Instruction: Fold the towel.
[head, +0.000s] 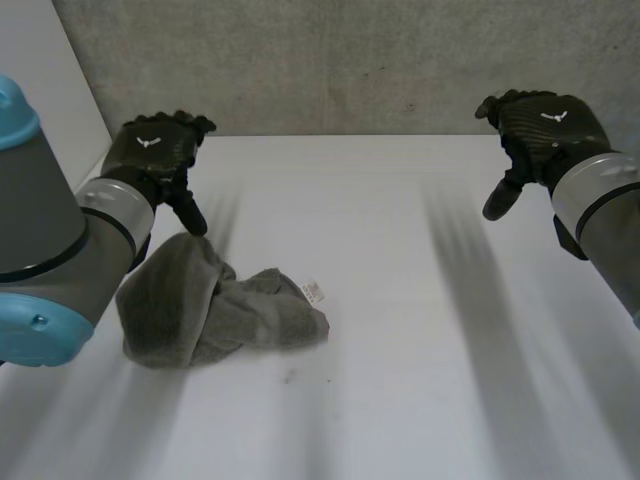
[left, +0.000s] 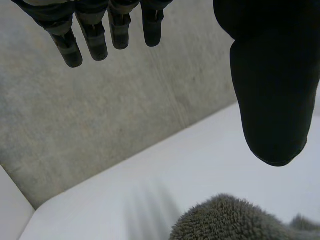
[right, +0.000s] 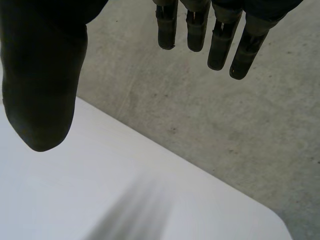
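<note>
On a white table (head: 430, 340) backed by a grey concrete wall (head: 350, 60), a grey towel (head: 205, 305) lies crumpled at eight o'clock. The left hand (head: 158, 152) hovers just above it at ten o'clock. The right hand (head: 540, 125) hangs well apart at two o'clock, and both have their fingers loose and hold nothing.

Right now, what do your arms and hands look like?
The left arm and right arm are thick grey tubes, each with a thin black ring near the wrist; light-blue caps sit on the left one. The left hand and right hand are black, each with a small white mark on its back.
</note>
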